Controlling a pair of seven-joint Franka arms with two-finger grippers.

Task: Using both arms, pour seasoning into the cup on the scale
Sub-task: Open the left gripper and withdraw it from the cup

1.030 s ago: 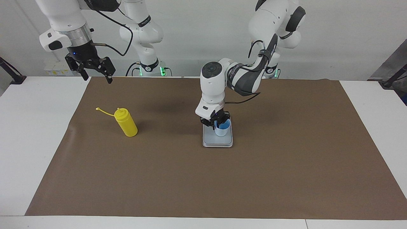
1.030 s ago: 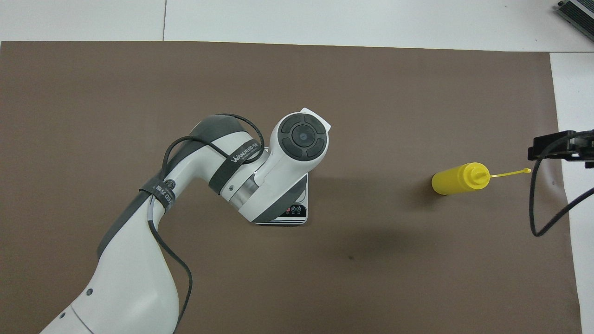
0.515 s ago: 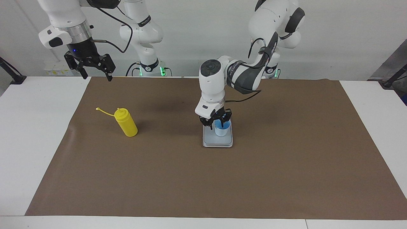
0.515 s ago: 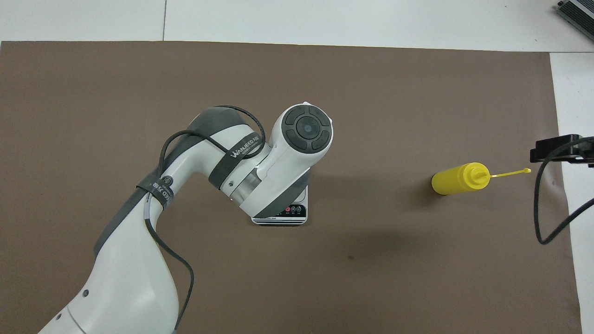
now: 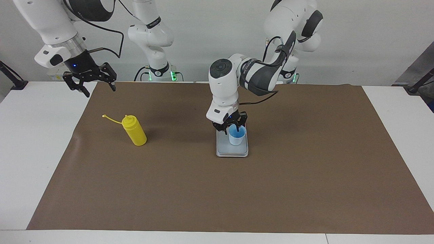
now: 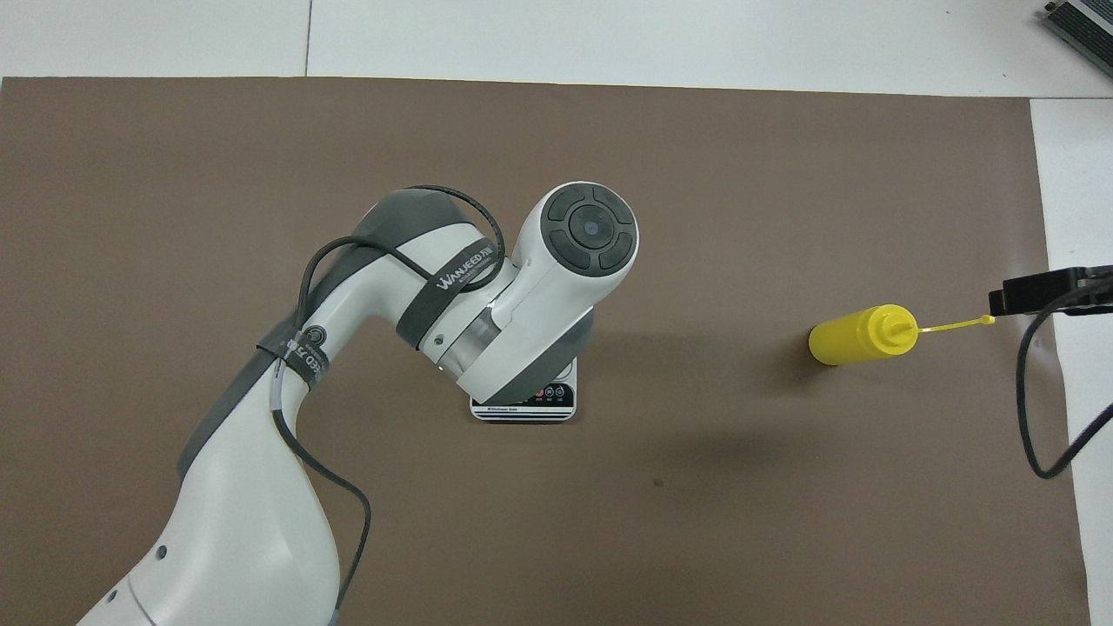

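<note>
The pale blue cup (image 5: 236, 136) stands upright on the silver-grey scale (image 5: 224, 149) in the middle of the brown mat. My left gripper (image 5: 231, 128) hovers just over the cup's rim, fingers spread open and holding nothing. In the overhead view the left arm hides the cup, and only the scale's (image 6: 523, 405) display end shows. The yellow seasoning bottle (image 5: 135, 130) (image 6: 856, 335) stands toward the right arm's end of the mat, its cap strap sticking out sideways. My right gripper (image 5: 99, 90) hangs open in the air above the mat's edge, empty.
A brown mat (image 5: 305, 189) covers most of the white table (image 5: 30, 152). The right arm's black cable (image 6: 1035, 417) dangles over the mat's edge beside the bottle.
The left gripper has opened off the cup and risen a little, leaving the cup on the scale. The right gripper has turned a little at the wrist but barely moved from its place.
</note>
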